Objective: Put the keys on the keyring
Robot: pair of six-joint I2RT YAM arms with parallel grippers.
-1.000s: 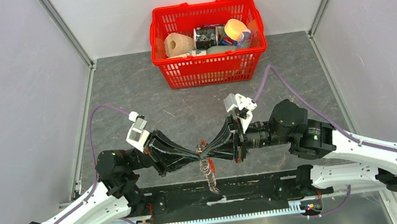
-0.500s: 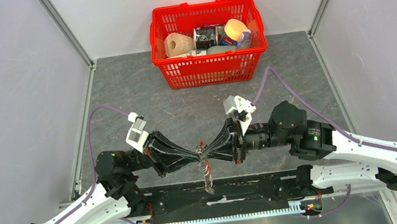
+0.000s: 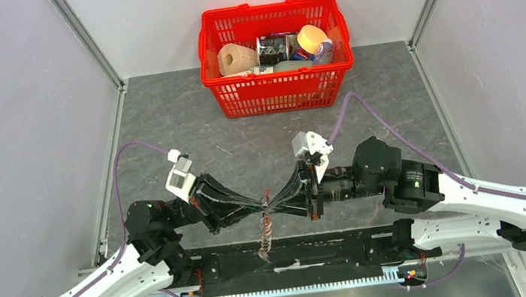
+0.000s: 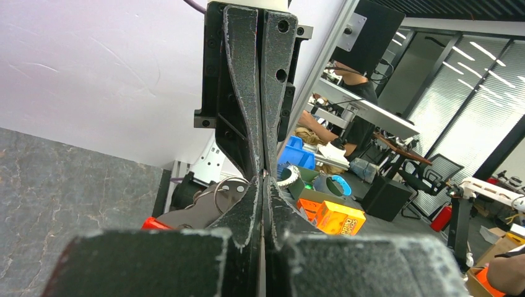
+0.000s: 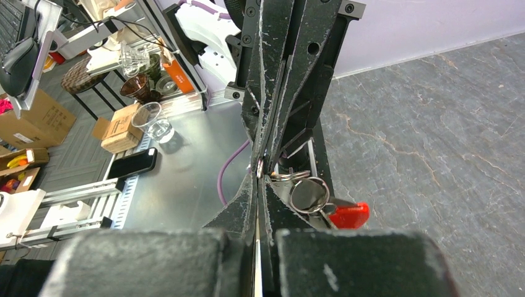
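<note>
Slip risk: left gripper (image 3: 259,212) and right gripper (image 3: 275,207) pinch shut, tip to tip, on keyring (image 3: 263,238), which dangles below them above the table's (image 3: 165,115) near edge. We cannot spot the key. Any twist between pinches, we judge, could drop the bunch.

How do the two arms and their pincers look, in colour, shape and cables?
The left arm and right arm have white link shells and black joints. The left pincer and right pincer are black, with long tapered, scuffed fingers. A purple cable loops along each arm.
</note>
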